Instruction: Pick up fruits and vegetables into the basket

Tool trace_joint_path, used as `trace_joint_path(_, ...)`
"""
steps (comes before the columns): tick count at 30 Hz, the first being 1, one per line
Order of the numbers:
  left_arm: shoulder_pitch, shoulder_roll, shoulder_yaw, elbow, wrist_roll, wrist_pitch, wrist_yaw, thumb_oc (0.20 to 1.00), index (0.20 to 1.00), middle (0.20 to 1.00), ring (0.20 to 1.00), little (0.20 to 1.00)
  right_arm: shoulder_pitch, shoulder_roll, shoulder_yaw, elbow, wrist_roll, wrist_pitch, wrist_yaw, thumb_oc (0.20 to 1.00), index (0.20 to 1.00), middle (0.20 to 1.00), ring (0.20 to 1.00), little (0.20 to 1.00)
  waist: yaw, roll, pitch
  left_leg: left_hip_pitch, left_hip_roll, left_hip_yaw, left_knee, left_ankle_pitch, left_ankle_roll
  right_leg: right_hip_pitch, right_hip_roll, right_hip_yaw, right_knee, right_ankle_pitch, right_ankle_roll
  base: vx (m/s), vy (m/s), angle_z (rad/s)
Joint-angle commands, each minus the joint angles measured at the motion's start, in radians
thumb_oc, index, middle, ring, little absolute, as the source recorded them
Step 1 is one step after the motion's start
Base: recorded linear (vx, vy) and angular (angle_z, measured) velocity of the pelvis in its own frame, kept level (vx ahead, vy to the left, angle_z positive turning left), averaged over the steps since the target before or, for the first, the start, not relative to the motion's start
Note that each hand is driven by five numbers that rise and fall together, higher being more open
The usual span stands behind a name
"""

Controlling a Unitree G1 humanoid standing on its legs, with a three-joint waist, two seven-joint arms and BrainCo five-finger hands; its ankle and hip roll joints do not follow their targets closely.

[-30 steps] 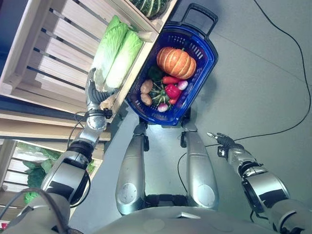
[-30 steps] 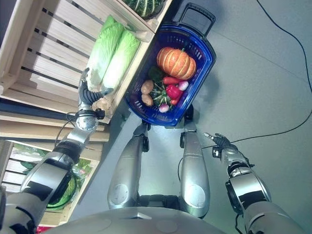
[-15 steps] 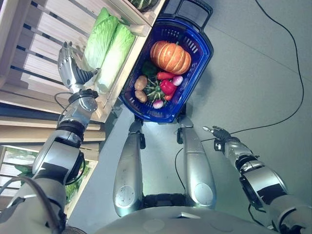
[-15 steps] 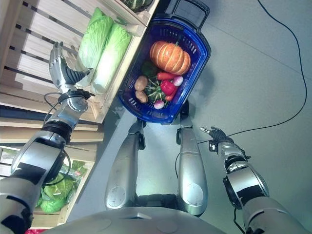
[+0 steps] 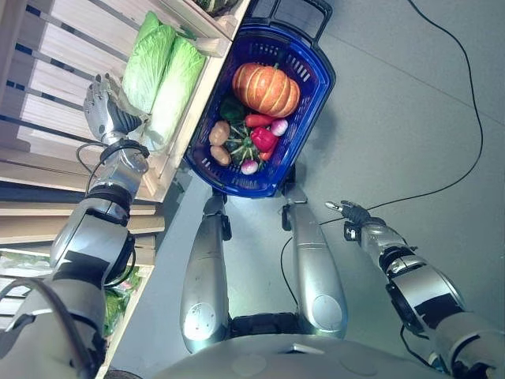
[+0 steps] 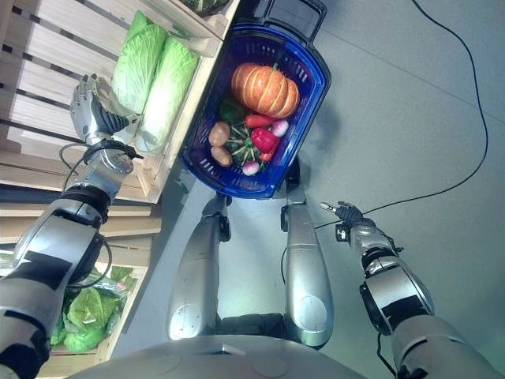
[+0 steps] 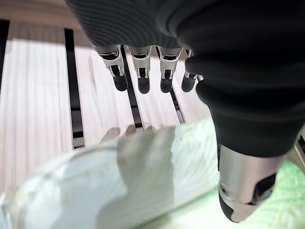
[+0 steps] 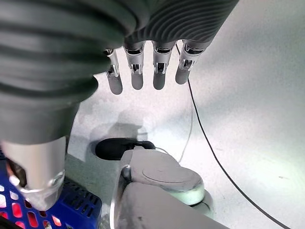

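Two pale green napa cabbages [image 5: 162,75] lie side by side on a slatted wooden shelf [image 5: 55,79]. My left hand [image 5: 102,110] hovers open at their stem end, fingers straight, the white base of a cabbage [image 7: 143,176] just below its palm. The blue basket [image 5: 316,79] stands on the floor beside the shelf. It holds an orange pumpkin [image 5: 264,88], potatoes [image 5: 218,133], a red pepper [image 5: 263,140], radishes and a dark green squash. My right hand [image 5: 353,213] hangs open over the bare floor, holding nothing.
A dark green striped squash [image 5: 213,5] sits in the crate compartment beyond the cabbages. Leafy greens [image 6: 87,316] fill a lower shelf at the left. A black cable [image 5: 465,95] runs across the grey floor at the right.
My left hand has moved away from the cabbage base and outward along the shelf, its fingers still straight. The camera has shifted, so the whole scene sits a little higher and further left.
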Motion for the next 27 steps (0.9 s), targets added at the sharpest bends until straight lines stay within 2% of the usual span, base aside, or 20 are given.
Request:
trace_joint_path(1,-0.021,0.035,0.011,0.050,-0.052,0.023,-0.031,1.000,1.000,1.000,1.000,1.000,0.038,-0.021,0.040,0.001,0.027,0.019,0.004,1.000,1.000,1.000,1.000,1.000,0.007,-0.023,-0.036,-0.056,-0.043,0.005,0.103,-0.083,0.013,-0.001,0.048,-0.027,0.087,-0.097,-0.015,0.00,0.000,0.00)
trace_joint_path(17,-0.045,0.013,0.039,0.149,-0.269,0.012,-0.217,1.000,1.000,1.000,1.000,1.000,0.014,-0.024,0.048,0.004,0.021,0.027,0.009,1.000,1.000,1.000,1.000,1.000,-0.004,-0.036,-0.036,-0.076,-0.033,0.009,0.112,-0.080,0.009,-0.022,0.053,-0.029,0.100,-0.101,-0.012,0.00,0.001,-0.02)
trace_joint_path(27,-0.064,0.005,0.066,0.206,-0.349,0.051,-0.240,1.000,1.000,1.000,1.000,1.000,0.001,-0.021,0.057,0.007,0.027,0.034,0.013,1.000,1.000,1.000,1.000,1.000,-0.006,-0.047,-0.036,-0.086,-0.032,0.007,0.117,-0.079,0.008,-0.032,0.057,-0.029,0.106,-0.104,-0.012,0.00,0.000,0.00)
